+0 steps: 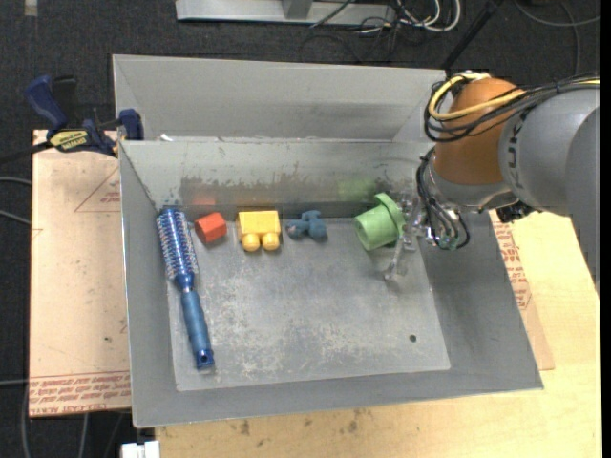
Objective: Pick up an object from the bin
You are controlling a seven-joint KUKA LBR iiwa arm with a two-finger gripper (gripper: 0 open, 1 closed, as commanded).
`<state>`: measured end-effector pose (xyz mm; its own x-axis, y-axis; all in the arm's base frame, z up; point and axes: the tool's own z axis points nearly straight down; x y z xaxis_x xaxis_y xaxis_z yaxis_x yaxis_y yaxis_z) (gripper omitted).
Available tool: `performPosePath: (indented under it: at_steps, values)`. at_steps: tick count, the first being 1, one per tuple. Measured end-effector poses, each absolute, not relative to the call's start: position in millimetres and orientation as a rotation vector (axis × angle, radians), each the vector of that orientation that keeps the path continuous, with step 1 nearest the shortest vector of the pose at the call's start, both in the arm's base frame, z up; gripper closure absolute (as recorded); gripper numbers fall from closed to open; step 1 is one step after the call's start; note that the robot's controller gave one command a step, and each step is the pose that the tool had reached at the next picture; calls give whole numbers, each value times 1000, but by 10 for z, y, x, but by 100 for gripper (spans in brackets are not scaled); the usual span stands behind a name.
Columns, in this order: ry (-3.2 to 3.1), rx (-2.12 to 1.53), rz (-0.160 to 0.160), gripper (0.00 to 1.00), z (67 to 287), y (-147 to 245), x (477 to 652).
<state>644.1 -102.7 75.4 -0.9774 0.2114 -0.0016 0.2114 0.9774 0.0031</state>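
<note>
Blue hairbrush (186, 286) is laid lengthwise at left, handle toward cam. Red cube (211, 227), yellow block (259, 229) & small blue piece (307, 225) are lined up to its right, each apart.

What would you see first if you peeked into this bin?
The big robot arm coming in from the right catches the eye first, with its gripper right beside a bright green cup-shaped toy near the back wall of the bin. Next is the long blue hairbrush lying along the left side. A red block and a yellow toy sit beside its bristle end.
</note>
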Motion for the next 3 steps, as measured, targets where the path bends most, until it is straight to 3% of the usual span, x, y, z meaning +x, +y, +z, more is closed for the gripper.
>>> performPosePath:
  at_steps: [1,2,3]
  values:
    - [3116,334,1,100,786,-1050,6458]
    - [3120,264,-1,100,1978,-855,6258]
    - [3129,180,-1,100,2353,-925,6163]
